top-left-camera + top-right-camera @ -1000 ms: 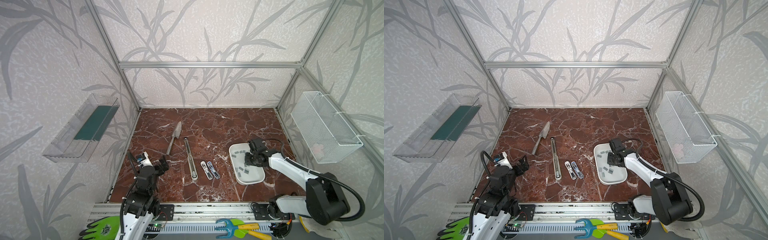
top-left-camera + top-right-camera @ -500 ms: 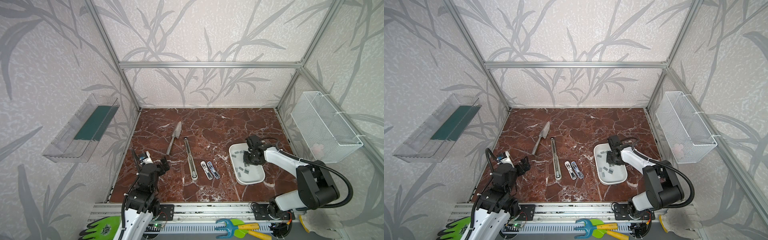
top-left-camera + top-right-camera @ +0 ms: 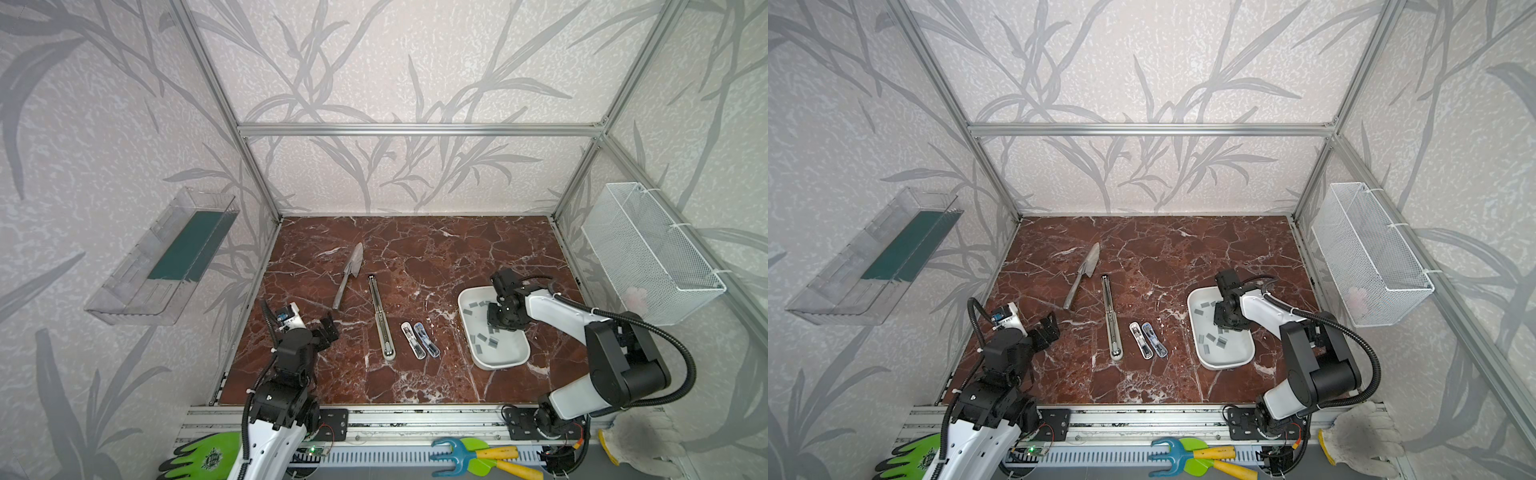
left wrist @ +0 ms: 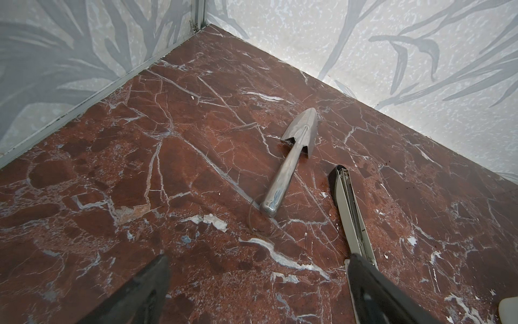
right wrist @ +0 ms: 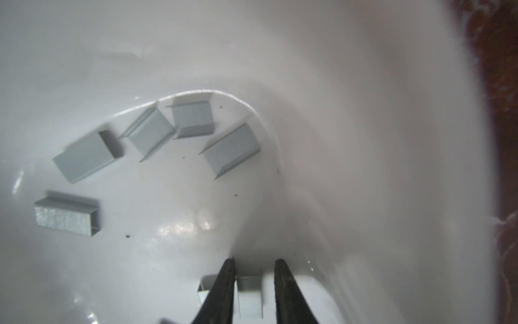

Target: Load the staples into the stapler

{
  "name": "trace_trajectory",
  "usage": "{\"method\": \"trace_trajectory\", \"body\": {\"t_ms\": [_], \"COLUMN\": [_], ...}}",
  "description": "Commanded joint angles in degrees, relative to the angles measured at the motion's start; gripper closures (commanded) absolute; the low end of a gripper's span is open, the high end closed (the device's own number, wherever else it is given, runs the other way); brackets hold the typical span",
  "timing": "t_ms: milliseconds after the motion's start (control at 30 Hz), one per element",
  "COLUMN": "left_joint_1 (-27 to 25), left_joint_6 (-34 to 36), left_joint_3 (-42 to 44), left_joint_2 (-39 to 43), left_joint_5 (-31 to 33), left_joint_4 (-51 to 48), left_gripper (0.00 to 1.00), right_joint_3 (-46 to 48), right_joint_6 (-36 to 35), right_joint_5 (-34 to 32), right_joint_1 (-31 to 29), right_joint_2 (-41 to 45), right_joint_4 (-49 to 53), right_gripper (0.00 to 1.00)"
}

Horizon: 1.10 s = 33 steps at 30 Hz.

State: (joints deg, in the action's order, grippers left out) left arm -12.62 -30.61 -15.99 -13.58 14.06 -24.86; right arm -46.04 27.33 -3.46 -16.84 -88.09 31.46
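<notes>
The red marble bench (image 3: pixel 415 249) carries all items. A white oval tray (image 3: pixel 505 362) sits near the right edge, toward the front.

The right gripper (image 5: pixel 253 269) is lowered into the tray's rear half. Its jaws are narrowly parted astride one staple strip (image 5: pixel 249 294). One finger touches the strip's side and a small gap shows at the other finger. The strip lies on the tray floor, not clamped.

The left gripper (image 4: pixel 258 294) hangs near the front-left corner with its jaws spread wide and nothing between them.

A long stapler (image 3: pixel 381 320), opened out flat, lies left of centre, running front to back. A steel hand trowel (image 3: pixel 348 276) lies just beside it on the left, blade toward the rear edge.

Two small staplers (image 3: pixel 419 340) lie side by side between the long stapler and the tray, apart from both.

The staples (image 3: pixel 482 338), short grey strips, are scattered loose inside the tray. Five lie ahead of the right gripper in the right wrist view.
</notes>
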Motion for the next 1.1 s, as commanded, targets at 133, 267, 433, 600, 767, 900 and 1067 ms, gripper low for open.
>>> {"method": "trace_trajectory", "body": {"t_ms": [133,267,433,600,767,900,1067], "left_joint_1": [0.2,0.2,0.2,0.2,0.2,0.2,0.2], "left_joint_6": [-0.7,-0.8,-0.9,-0.9,-1.1,-1.1,-1.0], "left_joint_3": [0.2,0.1,0.2,0.4,0.4,0.4,0.4], "left_joint_2": [1.2,1.7,2.9,4.4,5.1,5.2,5.2], "left_joint_5": [1.4,1.2,1.4,1.5,1.6,1.5,1.6], "left_joint_4": [-0.8,-1.2,-1.8,-2.4,-2.8,-2.9,-2.9], "left_gripper": [0.01,0.01,0.01,0.01,0.01,0.01,0.01], "right_joint_3": [-1.8,-2.2,-2.5,-2.8,-1.4,-2.1,-2.5], "right_joint_6": [-0.7,-0.9,-1.1,-1.1,0.2,0.0,-0.2], "right_joint_5": [1.8,2.3,2.4,2.8,2.5,2.3,2.8], "right_joint_1": [0.3,0.3,0.3,0.3,0.3,0.3,0.3], "right_joint_2": [-1.9,-2.5,-2.8,-2.1,0.8,0.0,-0.5], "right_joint_4": [1.5,1.6,2.0,3.3,3.7,4.9,5.2], "right_gripper": [0.74,0.75,0.82,0.82,0.75,0.76,0.76]}}
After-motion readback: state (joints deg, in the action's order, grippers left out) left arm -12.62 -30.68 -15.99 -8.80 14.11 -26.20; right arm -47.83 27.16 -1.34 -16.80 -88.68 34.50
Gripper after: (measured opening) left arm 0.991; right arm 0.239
